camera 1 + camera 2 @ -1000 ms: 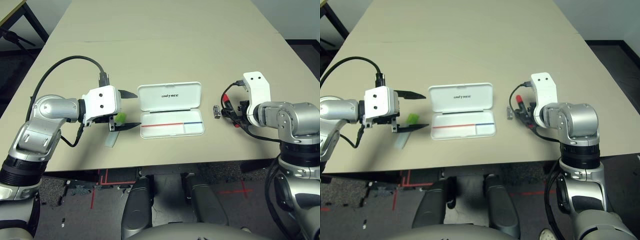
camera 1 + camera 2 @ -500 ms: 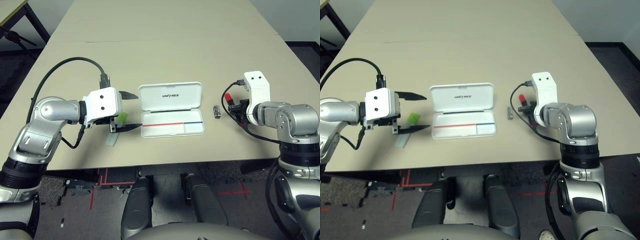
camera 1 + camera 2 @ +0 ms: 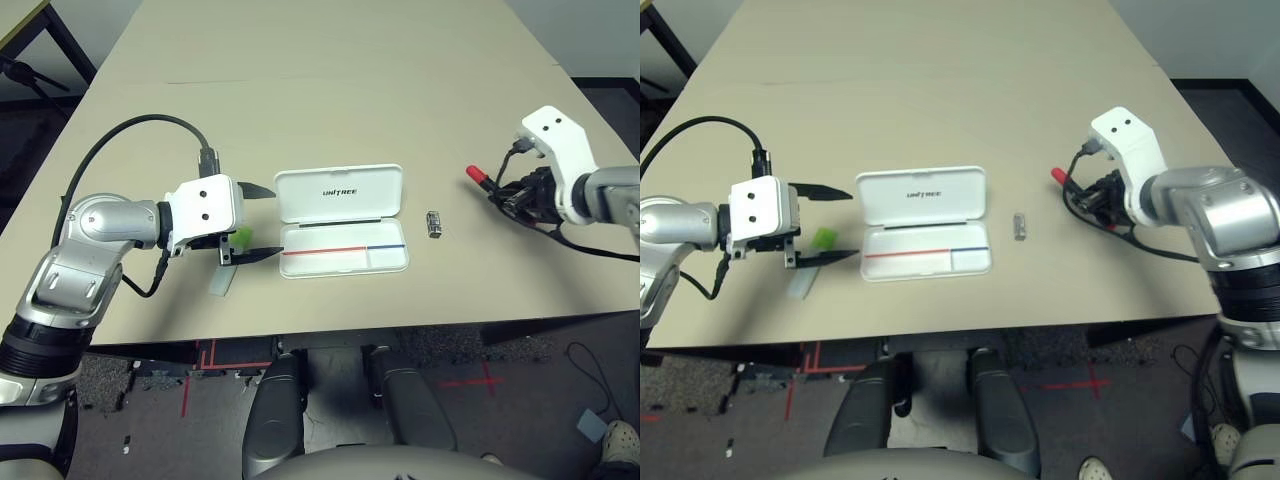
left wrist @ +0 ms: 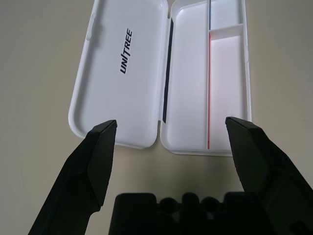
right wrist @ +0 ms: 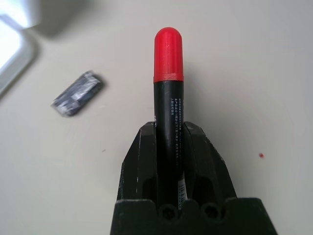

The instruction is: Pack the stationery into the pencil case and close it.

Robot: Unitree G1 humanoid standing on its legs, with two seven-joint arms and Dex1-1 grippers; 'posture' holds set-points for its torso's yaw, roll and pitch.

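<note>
Holding the marker (image 5: 168, 112) tight between its two black fingers, the right gripper (image 3: 512, 192) is now up off the desk (image 3: 330, 80) and further out toward the desk's right edge than a second ago. Back then it sat low, just beside the little metal piece (image 3: 433, 223). The marker has a black body, and its red cap sticks out past the fingertips, toward the middle of the desk. The metal piece has not moved; it lies flat on the desk just right of the pencil case (image 3: 343, 233).

The pencil case lies open near the front edge, lid flat behind the tray, and nothing is in it.

The left gripper (image 3: 258, 220) has stayed put, its jaws wide apart and empty, at the left end of the case. The green-and-white stick (image 3: 232, 256) lies on the desk under it.
</note>
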